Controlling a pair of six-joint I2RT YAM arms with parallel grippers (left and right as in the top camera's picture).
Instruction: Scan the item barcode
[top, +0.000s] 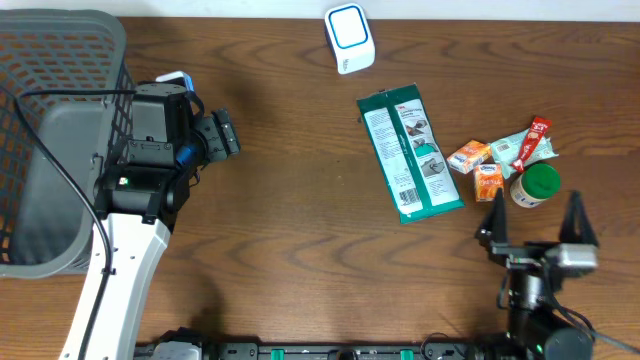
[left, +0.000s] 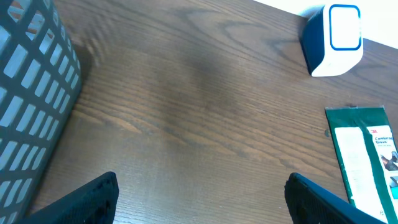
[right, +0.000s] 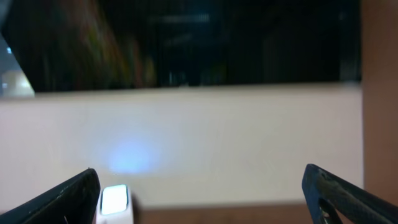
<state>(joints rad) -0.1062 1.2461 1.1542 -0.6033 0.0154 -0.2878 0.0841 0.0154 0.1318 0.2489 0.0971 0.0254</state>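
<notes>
Your left gripper (top: 222, 135) is open, with nothing between its dark fingers (left: 93, 200). It hangs over bare brown counter (top: 300, 230), just beside the gray basket (top: 60, 60). The green pack (top: 410, 155) lies well apart from it, off toward the middle of the counter. In the left wrist view you see only the pack's top end (left: 367, 155) at the right edge, past the right finger.

Your right gripper (top: 537, 215) is open wide too, and it holds nothing. It sits at the near edge of the counter, just below a jar with a green lid (top: 537, 185). The green pack is near it, a little to its left and farther up.

The green pack is flat and long, with a shiny wrap and a white label with small print. It lies flat and a bit tilted. The scanner (top: 349, 38) is a small white box with round corners and a blue ring on its face. It stands at the far edge, above the pack and not touching it.

The counter is dark wood with wavy lines. The basket is plastic with lots of small oblong holes. The right wrist view is blurry and shows mostly a pale wall.
</notes>
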